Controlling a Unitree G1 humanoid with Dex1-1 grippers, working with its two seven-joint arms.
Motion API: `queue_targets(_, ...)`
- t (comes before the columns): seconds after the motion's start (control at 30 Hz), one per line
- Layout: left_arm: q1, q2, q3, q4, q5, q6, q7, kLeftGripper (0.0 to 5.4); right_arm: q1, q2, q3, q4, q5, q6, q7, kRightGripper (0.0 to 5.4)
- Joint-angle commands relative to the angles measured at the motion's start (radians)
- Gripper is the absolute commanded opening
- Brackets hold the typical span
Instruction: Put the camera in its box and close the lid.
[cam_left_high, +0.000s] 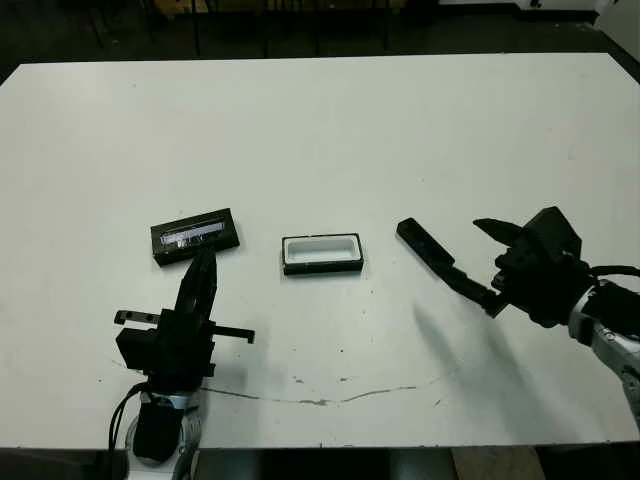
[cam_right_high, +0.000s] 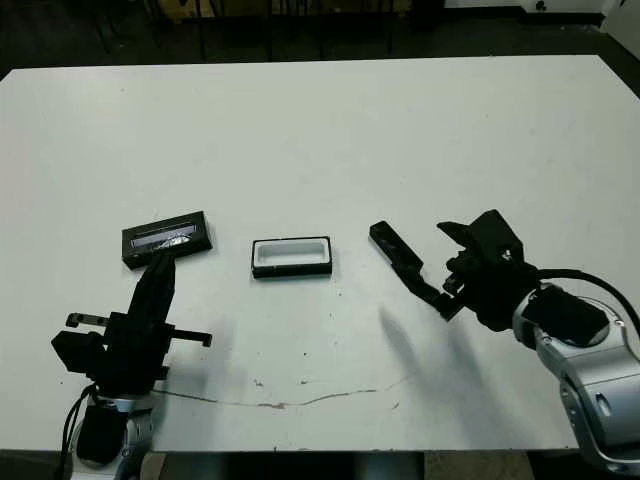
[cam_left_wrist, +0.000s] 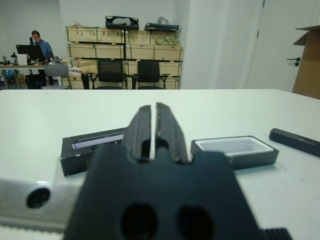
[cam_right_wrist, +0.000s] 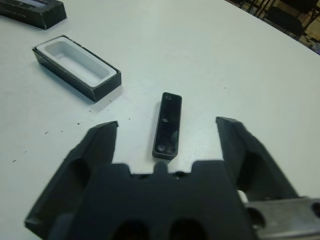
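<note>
Mid-table, box (cam_left_high: 322, 254) holds nothing; camera (cam_right_wrist: 167, 124) ahead of spread right gripper (cam_right_wrist: 167, 135); left gripper (cam_left_wrist: 155, 131) pinched closed.

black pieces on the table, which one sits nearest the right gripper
The camera, the slim plain bar beyond the open right gripper's fingers; the box and lid lie farther left.

Camera (cam_left_high: 424, 243): slim black bar, flat on the desk, right of the box (cam_left_high: 322, 253). Box: open, white-lined, empty. Lid (cam_left_high: 195, 235): flat, left of box.
</note>
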Motion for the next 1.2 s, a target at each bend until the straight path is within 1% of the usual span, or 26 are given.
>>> queue_targets(0.03,0.071,0.013,0.003,0.005,0.000,0.018,-0.003,0.00,-0.010,0.024,0.018,0.028,-0.006,0.035,-0.030,5.10)
queue_targets(0.1,0.075,0.014,0.002,-0.001,0.001,0.022,-0.004,0.00,-0.011,0.033,0.030,0.043,-0.017,0.032,-0.043,5.38)
queue_targets(0.23,0.082,0.015,0.001,-0.016,-0.003,0.041,-0.005,0.00,-0.013,0.051,0.056,0.079,-0.030,0.017,-0.056,5.38)
queue_targets(0.4,0.079,0.017,0.004,-0.010,0.003,0.031,-0.007,0.00,-0.009,0.080,0.078,0.129,-0.047,-0.006,-0.073,5.38)
queue_targets(0.6,0.078,0.018,0.008,-0.005,-0.004,0.032,-0.014,0.00,-0.001,0.102,0.100,0.185,-0.077,-0.064,-0.076,5.38)
queue_targets(0.83,0.082,0.013,0.009,-0.007,-0.008,0.036,-0.016,0.00,0.000,0.125,0.125,0.225,-0.120,-0.078,-0.097,5.38)
queue_targets(0.9,0.086,0.014,0.007,-0.016,-0.001,0.045,-0.014,0.00,0.010,0.139,0.127,0.240,-0.132,-0.111,-0.106,5.38)
queue_targets(1.0,0.081,0.015,0.008,-0.004,0.005,0.031,-0.014,0.00,0.022,0.161,0.128,0.255,-0.146,-0.143,-0.123,5.08)
queue_targets(1.1,0.079,0.015,0.007,0.003,-0.004,0.027,-0.020,0.00,0.034,0.183,0.125,0.264,-0.148,-0.166,-0.141,4.58)
queue_targets(1.2,0.081,0.010,0.005,0.001,-0.005,0.031,-0.018,0.00,0.045,0.207,0.114,0.260,-0.135,-0.165,-0.151,4.03)
